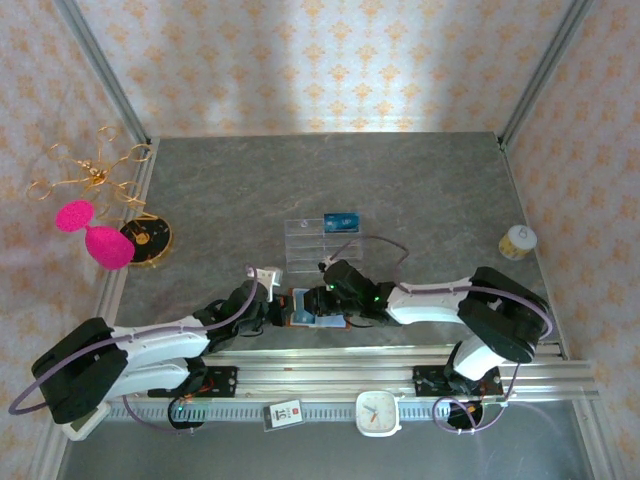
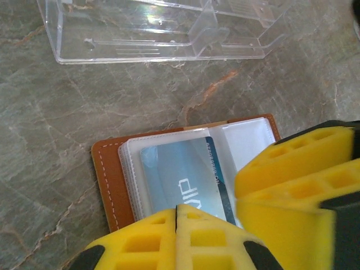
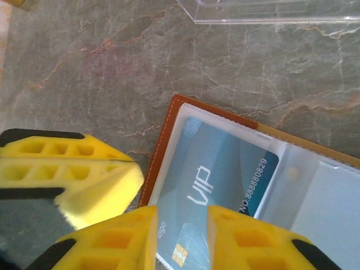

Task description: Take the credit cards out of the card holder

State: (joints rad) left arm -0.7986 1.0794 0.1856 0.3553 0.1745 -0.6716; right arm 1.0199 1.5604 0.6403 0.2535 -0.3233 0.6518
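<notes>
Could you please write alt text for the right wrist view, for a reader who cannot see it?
A blue VIP card sits in a clear pocket of the open brown card holder. The right gripper has its yellow fingers parted over the card's near end.

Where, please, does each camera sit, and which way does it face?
Top external: above and behind the arms, looking down at the grey marbled table; both arms show, meeting over the open brown leather card holder.
Left wrist: looks down at the card holder; its shut left end effector shows below.
Right wrist: looks down; its open right end effector shows below.
Shared: both wrist views show the blue plastic card and clear plastic tray.
</notes>
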